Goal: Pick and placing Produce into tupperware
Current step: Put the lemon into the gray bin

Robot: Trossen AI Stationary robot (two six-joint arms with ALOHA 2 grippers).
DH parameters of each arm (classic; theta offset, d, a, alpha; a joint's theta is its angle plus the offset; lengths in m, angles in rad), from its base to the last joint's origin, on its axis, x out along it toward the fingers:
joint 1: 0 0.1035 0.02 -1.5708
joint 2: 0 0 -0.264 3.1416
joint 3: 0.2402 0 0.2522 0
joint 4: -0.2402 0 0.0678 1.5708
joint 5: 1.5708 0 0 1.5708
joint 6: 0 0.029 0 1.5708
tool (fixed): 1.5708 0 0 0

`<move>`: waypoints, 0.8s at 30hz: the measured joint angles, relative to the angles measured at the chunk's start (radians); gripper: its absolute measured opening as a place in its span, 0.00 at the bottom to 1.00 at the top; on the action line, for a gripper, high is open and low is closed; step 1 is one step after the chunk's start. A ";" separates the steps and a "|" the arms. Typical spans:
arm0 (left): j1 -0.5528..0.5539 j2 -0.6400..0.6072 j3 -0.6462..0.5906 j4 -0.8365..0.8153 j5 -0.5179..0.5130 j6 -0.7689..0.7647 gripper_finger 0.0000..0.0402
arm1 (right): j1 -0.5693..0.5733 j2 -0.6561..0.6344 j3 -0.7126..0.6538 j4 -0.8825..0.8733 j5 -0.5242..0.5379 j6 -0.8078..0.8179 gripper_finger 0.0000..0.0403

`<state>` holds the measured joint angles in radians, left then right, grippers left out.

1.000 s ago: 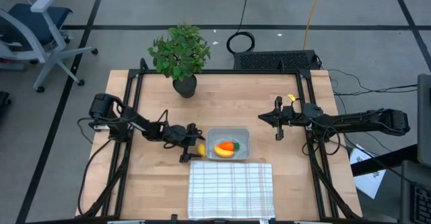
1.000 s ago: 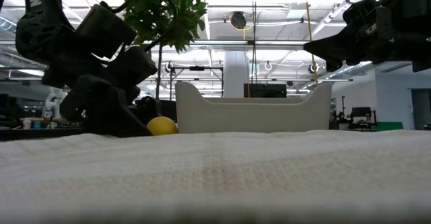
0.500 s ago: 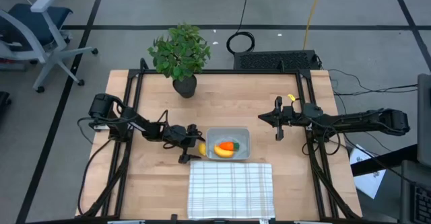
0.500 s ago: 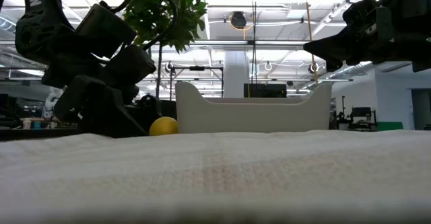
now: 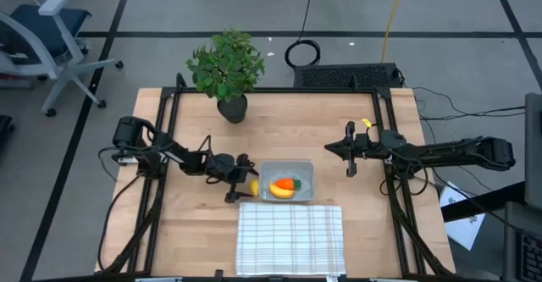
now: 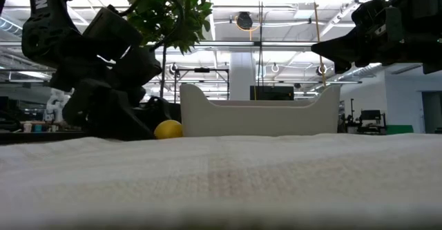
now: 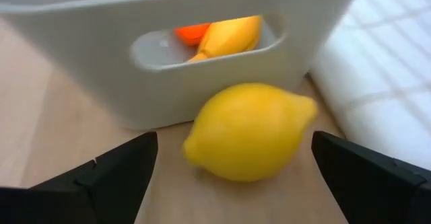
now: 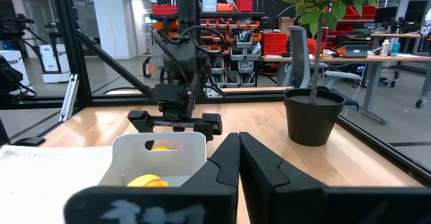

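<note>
Plastic lemon (image 7: 248, 131): light, rigid, slick; likely rolls, grip across middle.
Left claw (image 5: 238, 181): apart, straddling it.
Right claw (image 5: 351, 159): together, idle.

1. The tupperware (image 5: 287, 181) sits mid-table, with the cloth (image 5: 290, 239) just in front of it.
2. The carrot (image 5: 285, 183) and banana (image 5: 282, 191) lie inside it.
3. The lemon (image 5: 252, 188) lies on the table (image 5: 195, 231), against its left wall.
4. The plant (image 5: 226, 72) stands behind, toward the left.
</note>
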<state>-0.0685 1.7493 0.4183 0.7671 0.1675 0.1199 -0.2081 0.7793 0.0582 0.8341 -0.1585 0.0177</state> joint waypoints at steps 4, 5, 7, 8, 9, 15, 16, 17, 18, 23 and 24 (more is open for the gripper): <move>0.000 0.000 0.020 -0.001 0.036 0.022 0.99 | 0.000 0.000 0.000 0.000 0.000 0.000 0.00; 0.000 -0.001 0.027 -0.006 0.037 0.029 0.99 | 0.000 0.000 0.000 0.000 0.000 0.000 0.00; 0.000 -0.001 0.038 -0.013 0.038 0.037 0.99 | 0.000 0.000 0.000 0.001 0.000 0.000 0.00; 0.000 -0.001 0.044 -0.021 0.038 0.042 0.99 | 0.000 0.000 0.000 0.001 0.000 0.000 0.00; 0.000 -0.001 0.051 -0.037 0.038 0.047 0.99 | 0.000 0.000 0.000 0.001 0.000 0.000 0.00; 0.000 -0.001 0.068 -0.103 0.038 0.059 0.99 | 0.000 0.000 0.000 0.000 0.000 0.000 0.00; 0.000 -0.001 0.068 -0.110 0.038 0.059 0.99 | 0.000 0.000 0.000 0.000 0.000 0.000 0.00; 0.000 -0.001 0.068 -0.114 0.038 0.058 0.99 | 0.000 0.000 0.000 0.000 0.000 -0.001 0.00; 0.000 -0.001 0.068 -0.115 0.038 0.055 0.99 | 0.000 0.000 0.000 0.000 0.000 -0.003 0.00; 0.000 -0.001 0.068 -0.114 0.038 0.054 0.99 | 0.000 0.000 0.000 0.000 0.000 -0.003 0.00; 0.000 -0.001 0.068 -0.114 0.038 0.054 0.99 | 0.000 0.000 0.000 0.000 0.000 -0.003 0.00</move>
<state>-0.0685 1.7485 0.4862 0.6533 0.2050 0.1737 -0.2077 0.7794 0.0580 0.8341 -0.1585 0.0147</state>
